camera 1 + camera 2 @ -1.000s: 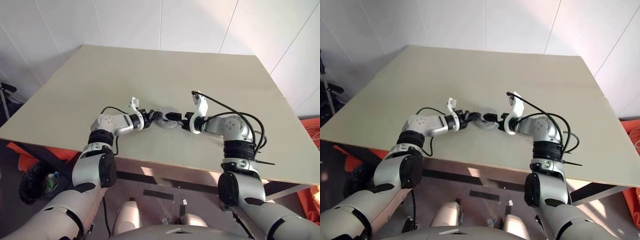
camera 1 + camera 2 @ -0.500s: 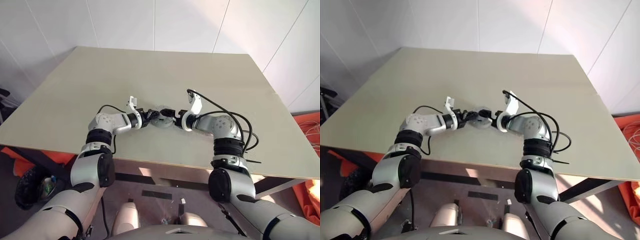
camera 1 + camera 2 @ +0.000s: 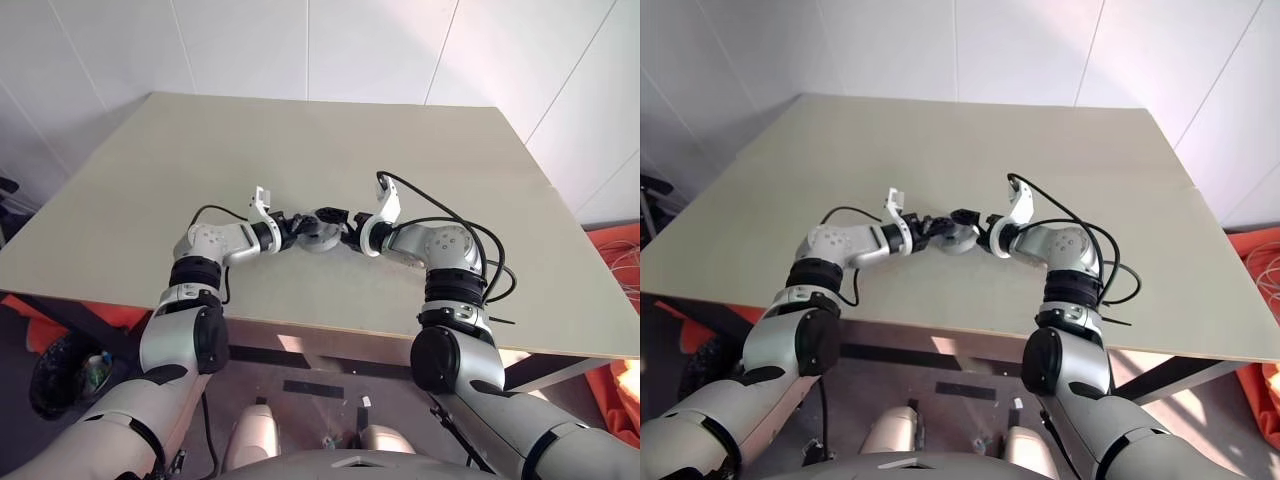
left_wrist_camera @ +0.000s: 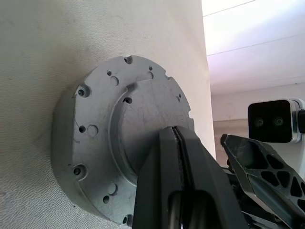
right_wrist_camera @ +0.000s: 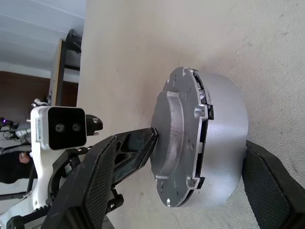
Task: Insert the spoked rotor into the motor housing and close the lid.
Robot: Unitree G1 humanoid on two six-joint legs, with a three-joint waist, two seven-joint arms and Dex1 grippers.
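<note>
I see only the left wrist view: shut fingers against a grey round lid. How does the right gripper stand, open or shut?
Observer: The right gripper is open. Its two fingers stand apart, with the motor housing between them.
Operator: Is the lid flush on the body?
Observer: From the right wrist view, the lid shows a thin dark gap along its rim against the housing. I cannot tell if it is fully seated.
Operator: Where does the assembly stand on the table?
Observer: In the head views it rests on the table, between the left gripper and the right one, nearer the robot's edge than the far edge.
</note>
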